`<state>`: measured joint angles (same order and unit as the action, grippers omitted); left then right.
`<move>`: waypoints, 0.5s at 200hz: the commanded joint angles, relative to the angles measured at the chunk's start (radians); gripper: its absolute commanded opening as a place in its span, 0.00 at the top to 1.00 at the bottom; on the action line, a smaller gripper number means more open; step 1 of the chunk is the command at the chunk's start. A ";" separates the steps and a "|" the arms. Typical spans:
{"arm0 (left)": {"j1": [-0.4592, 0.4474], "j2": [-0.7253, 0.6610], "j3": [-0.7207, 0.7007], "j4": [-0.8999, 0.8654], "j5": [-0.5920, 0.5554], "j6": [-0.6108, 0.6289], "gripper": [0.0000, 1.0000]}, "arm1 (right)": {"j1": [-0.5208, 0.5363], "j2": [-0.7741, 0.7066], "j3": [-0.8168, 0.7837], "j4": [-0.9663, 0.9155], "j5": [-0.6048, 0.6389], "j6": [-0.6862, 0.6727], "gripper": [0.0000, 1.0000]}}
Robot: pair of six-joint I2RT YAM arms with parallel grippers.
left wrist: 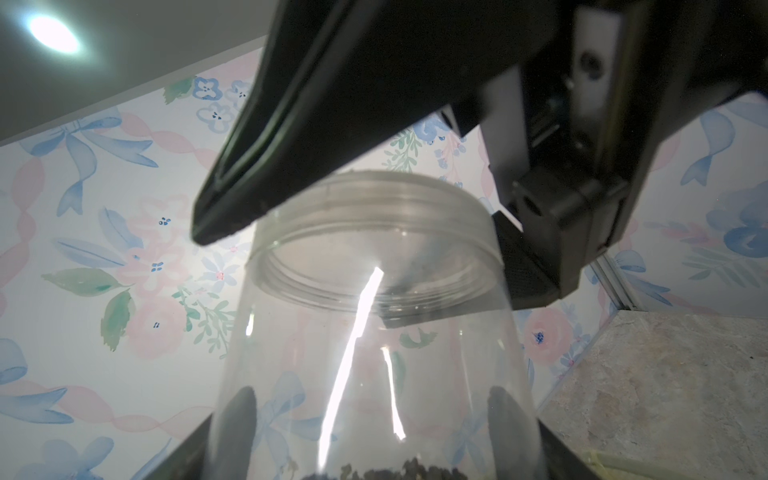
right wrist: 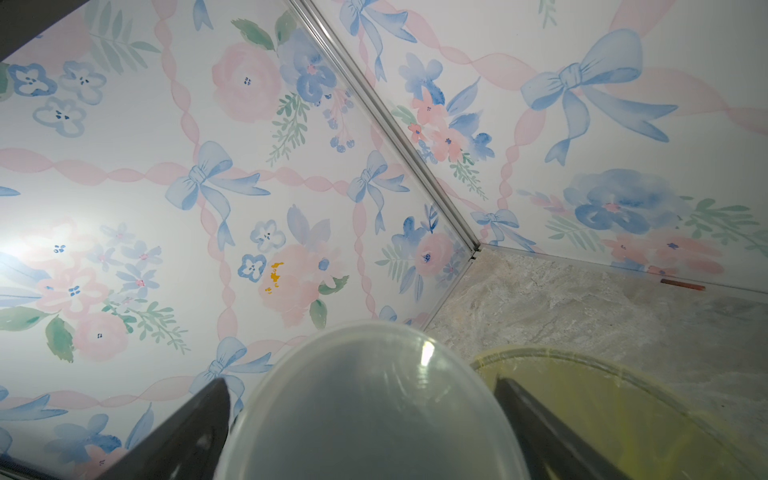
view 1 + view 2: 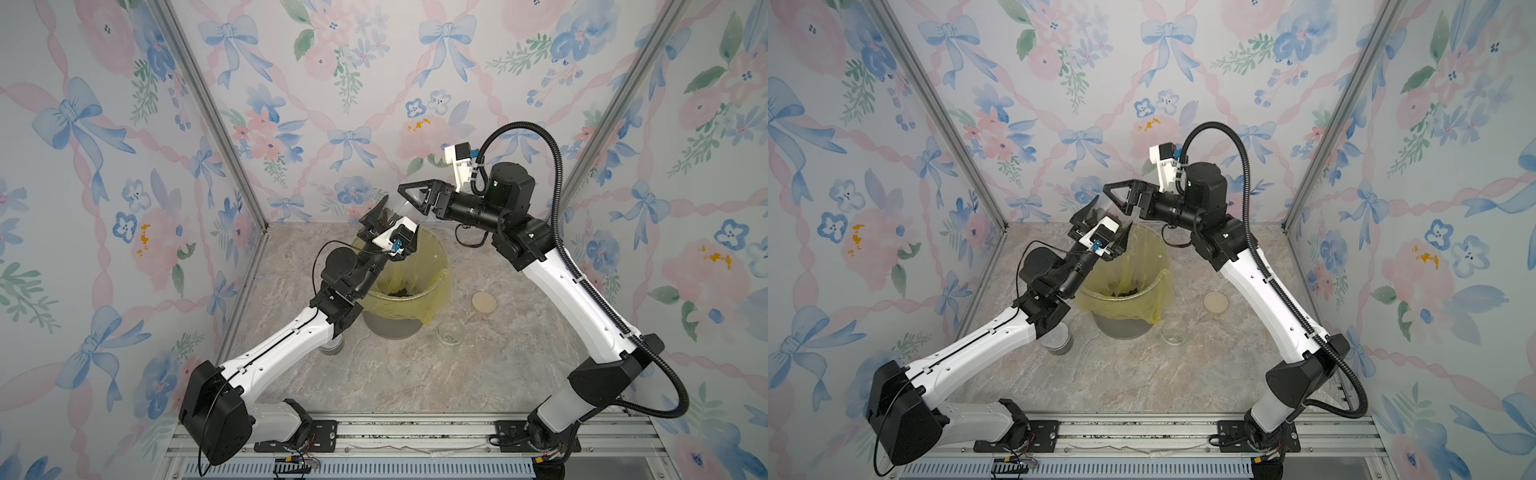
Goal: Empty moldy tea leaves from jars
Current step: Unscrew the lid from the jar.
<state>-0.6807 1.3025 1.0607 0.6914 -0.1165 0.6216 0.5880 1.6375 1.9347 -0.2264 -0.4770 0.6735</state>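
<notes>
left gripper clenched low on clear jar, tea leaves between its fingers. seemed light, stiff, slick; wall hold suits. right gripper straddled lid, pinch unclear.

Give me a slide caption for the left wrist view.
Left gripper holds a clear jar of tea leaves while fingers of the right gripper straddle its lid.
</notes>
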 commanded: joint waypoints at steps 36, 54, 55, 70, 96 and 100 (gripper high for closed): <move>-0.003 0.007 0.032 0.032 -0.014 0.001 0.57 | -0.007 -0.036 -0.004 0.051 -0.010 0.021 0.06; -0.003 0.007 0.032 0.032 -0.014 -0.001 0.58 | -0.007 -0.034 -0.009 0.058 -0.019 0.027 0.11; -0.003 0.007 0.032 0.032 -0.014 -0.001 0.58 | -0.007 -0.033 -0.009 0.059 -0.020 0.027 0.11; -0.003 0.007 0.031 0.032 -0.015 0.000 0.57 | -0.007 -0.032 -0.010 0.059 -0.022 0.026 0.15; -0.003 0.007 0.032 0.031 -0.013 -0.003 0.57 | -0.007 -0.034 -0.014 0.061 -0.023 0.024 0.24; -0.003 0.007 0.032 0.032 -0.011 -0.003 0.57 | -0.007 -0.033 -0.015 0.063 -0.025 0.024 0.27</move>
<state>-0.6807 1.3025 1.0683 0.7013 -0.1169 0.6216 0.5835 1.6291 1.9274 -0.2047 -0.4770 0.6884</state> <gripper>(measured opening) 0.837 0.870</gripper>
